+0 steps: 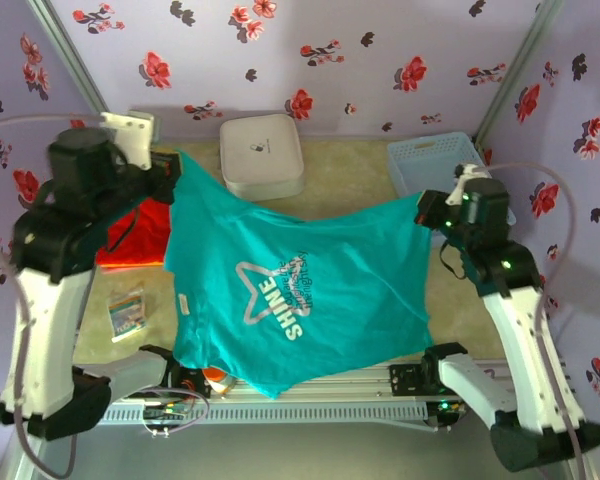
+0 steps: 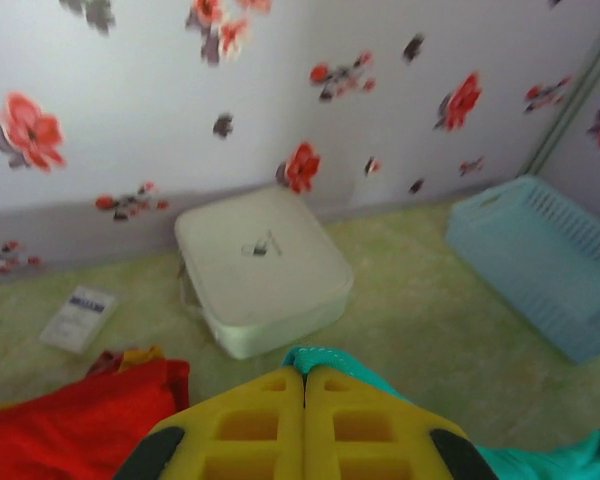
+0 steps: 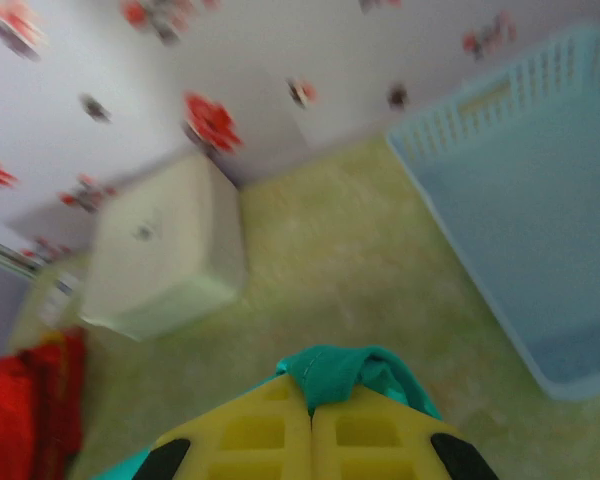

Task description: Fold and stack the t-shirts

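Soft, even light fell from above, bright and slightly washed out, with a cool violet cast. The overhead view was fairly sharp: the print on the teal t-shirt (image 1: pixel 370 260) was readable, though the white box (image 1: pixel 261 153) was nearly blown out. The left wrist view was mildly soft, with a grey shadow along the foot of the wall (image 2: pixel 280 90). The right wrist view was smeared, its basket (image 3: pixel 540 200) and flowers (image 3: pixel 212 122) blurred.

White-black arms (image 1: pixel 42 330), yellow fingers (image 2: pixel 250 430)

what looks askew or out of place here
The teal t-shirt hangs tilted between the left end effector and right end effector, its print slanted. The red t-shirt lies folded on the left.
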### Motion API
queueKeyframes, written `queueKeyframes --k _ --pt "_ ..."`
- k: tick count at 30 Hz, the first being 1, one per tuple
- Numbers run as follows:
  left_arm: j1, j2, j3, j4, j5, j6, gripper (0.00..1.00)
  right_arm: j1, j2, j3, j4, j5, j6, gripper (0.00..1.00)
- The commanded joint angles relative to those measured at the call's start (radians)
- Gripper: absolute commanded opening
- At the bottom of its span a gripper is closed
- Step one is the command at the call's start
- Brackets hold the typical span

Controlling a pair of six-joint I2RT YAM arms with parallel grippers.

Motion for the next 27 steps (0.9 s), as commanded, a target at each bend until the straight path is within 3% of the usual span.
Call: queueKeyframes --k 1,5,13,19,27 --pt "0.031 0.026 -0.112 0.180 0.013 -0.001 0.00 -0.013 0.059 -0.077 0.080 0.020 0.019 0.00" --pt "0.066 0.090 -0.296 0.342 0.054 -0.046 0.00 -0.040 0.192 -0.138 0.179 0.016 0.014 0.00" --pt "0.108 0.313 -0.424 0.538 0.091 -0.111 0.00 -0.135 0.502 -0.075 0.308 -0.100 0.026 0.00" --pt "0.123 0.403 -0.382 0.531 0.148 -0.163 0.00 -0.151 0.614 -0.015 0.293 -0.142 0.015 0.00" --pt "0.126 0.311 -0.494 0.429 0.162 -0.263 0.00 -0.151 0.621 -0.027 0.155 -0.107 -0.015 0.00"
